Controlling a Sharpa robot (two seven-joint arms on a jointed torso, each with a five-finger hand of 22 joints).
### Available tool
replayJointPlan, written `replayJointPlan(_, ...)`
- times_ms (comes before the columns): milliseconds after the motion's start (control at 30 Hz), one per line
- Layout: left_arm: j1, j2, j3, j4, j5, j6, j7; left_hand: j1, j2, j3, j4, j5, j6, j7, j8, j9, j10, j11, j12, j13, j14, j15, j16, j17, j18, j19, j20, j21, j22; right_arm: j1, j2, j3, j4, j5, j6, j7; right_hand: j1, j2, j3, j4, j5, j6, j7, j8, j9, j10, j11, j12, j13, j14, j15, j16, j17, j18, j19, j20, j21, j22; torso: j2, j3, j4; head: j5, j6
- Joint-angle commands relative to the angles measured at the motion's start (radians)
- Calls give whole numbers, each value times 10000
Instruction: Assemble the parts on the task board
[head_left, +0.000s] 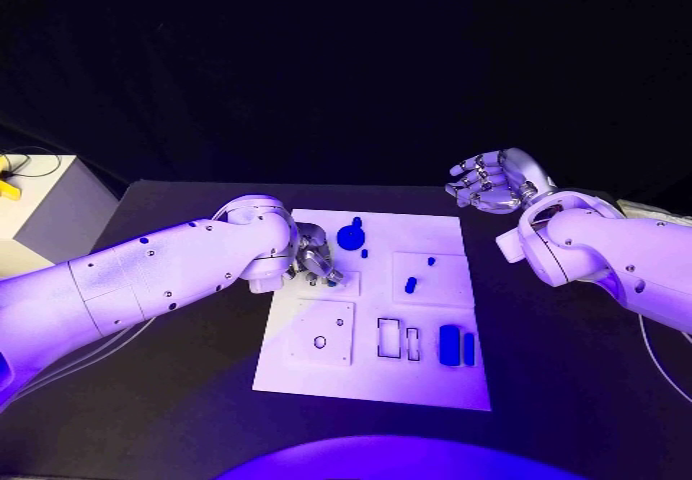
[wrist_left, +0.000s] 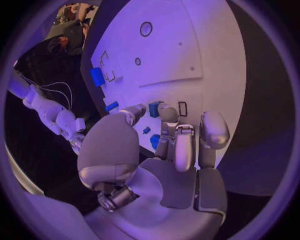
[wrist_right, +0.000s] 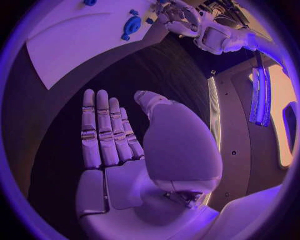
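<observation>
Meanwhile the left hand hovers over the white task board, fingers curled with nothing visibly held; the right hand hovers empty beyond it, fingers extended. Blue parts lie on the board.

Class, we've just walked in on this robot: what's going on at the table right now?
The robot is working at a white task board holding small blue parts. Its left hand is down over the board's far-left area, fingers close to a blue part; whether it grips anything cannot be told. The right hand is raised off the board, open and holding nothing. Two blue parts lie at the board's near right.
</observation>
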Motion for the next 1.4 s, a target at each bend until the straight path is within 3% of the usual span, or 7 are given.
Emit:
replayJointPlan(33,-49,-30,-27,51,-1,136,17,76,0,-113,20,-79,16,69,-35,4,-49,22,18,5,739,-39,-7,1852,-150,53,-15,-62,-2,-10,-13,3,16,-18,107,44,-97,-19,-31,-15,28,-62,142,53,-17,16,48,-53,-10,51,-1,-35,-9,119,59,26,-63,-12,6,2,-3,-8,11)
replayJointPlan(167,-55,-74,-10,142,-28,90,48,39,26,-282,31,-247,16,73,-50,6,-63,27,11,-10,736,-33,-11,1847,-144,39,-9,-77,-26,-15,-21,3,22,-15,105,49,-120,-17,-45,-9,8,-68,144,55,-19,13,51,-48,-32,51,3,-60,-20,119,60,31,-78,-42,12,-5,-4,-30,30)
replayJointPlan(233,-57,-98,6,186,-32,67,60,5,178,-665,32,-1042,12,64,-84,14,-75,35,16,-12,734,-36,-17,1845,-140,38,-3,-83,-22,-19,-24,3,24,-14,100,49,-120,-17,-45,-9,8,-68,144,55,-19,13,51,-48,-32,51,3,-60,-20,119,60,31,-78,-42,12,-12,-7,-42,33)
replayJointPlan(567,-58,-200,156,316,-106,34,40,-240,349,-1034,58,-1336,6,77,-105,25,-100,37,12,-27,719,-22,-38,1809,-135,13,5,-106,-59,-26,-19,3,24,-2,50,53,-161,-12,-76,1,-15,-94,154,52,-28,-15,64,-49,-83,38,18,-120,-47,117,51,46,-115,-111,4,-2,4,-85,24)
replayJointPlan(967,-56,-477,780,577,-357,375,-115,-40,445,-1094,21,-1355,-8,70,-108,38,-135,31,-11,-77,701,-24,-62,1765,-128,-3,5,-121,-85,-31,-32,3,12,4,67,46,-182,-6,-92,7,-26,-107,160,51,-32,-31,71,-49,-110,33,26,-151,-60,117,47,54,-133,-147,-11,13,4,-66,59)
replayJointPlan(1167,-55,-528,1011,663,-390,486,-148,53,486,-1107,22,-1348,-30,77,-119,40,-175,37,-41,-124,682,-21,-85,1720,-116,-39,7,-152,-148,-36,-25,3,3,5,80,47,-182,-6,-92,7,-26,-107,160,51,-32,-31,71,-49,-110,33,26,-151,-60,117,47,54,-133,-147,-5,14,-6,-53,105)
replayJointPlan(1400,-55,-519,1443,519,-395,523,-92,313,647,-1088,13,-1310,-112,107,-157,43,-296,63,-122,-250,634,-3,-141,1615,-88,-133,20,-235,-300,-44,-33,3,-3,34,93,54,-187,1,-96,8,-24,-111,162,52,-34,-37,73,-48,-122,31,29,-166,-66,118,45,57,-141,-165,5,19,-4,-51,215)
